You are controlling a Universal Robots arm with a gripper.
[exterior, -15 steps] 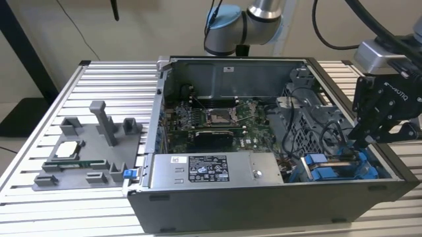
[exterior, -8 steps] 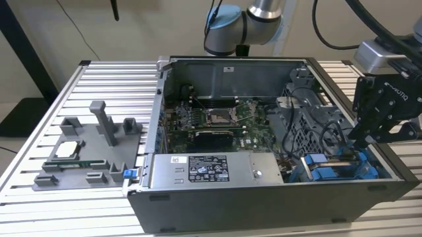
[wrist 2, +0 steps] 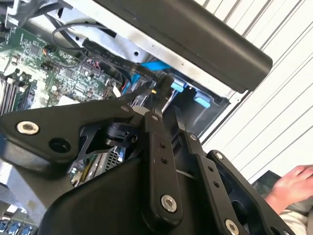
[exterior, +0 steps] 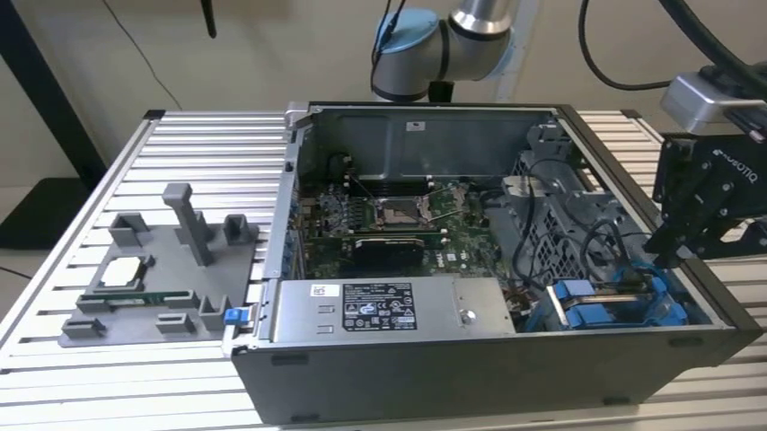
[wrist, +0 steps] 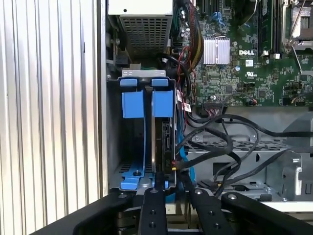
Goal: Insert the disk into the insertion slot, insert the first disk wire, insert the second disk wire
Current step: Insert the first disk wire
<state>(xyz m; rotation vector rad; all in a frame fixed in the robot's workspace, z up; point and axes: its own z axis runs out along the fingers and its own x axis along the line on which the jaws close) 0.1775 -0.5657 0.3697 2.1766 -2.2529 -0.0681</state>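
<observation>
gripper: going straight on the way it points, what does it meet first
Likely the disk, edge-on in the insertion slot ahead of the gripper; depth is unclear, so the black wire beside it may come first.

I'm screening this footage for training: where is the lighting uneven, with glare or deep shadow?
Exterior view: the computer case is softly lit inside. Second wrist view: the slatted table is washed out bright, the hand dark against it. First wrist view: the insertion slot lies in shadow.
</observation>
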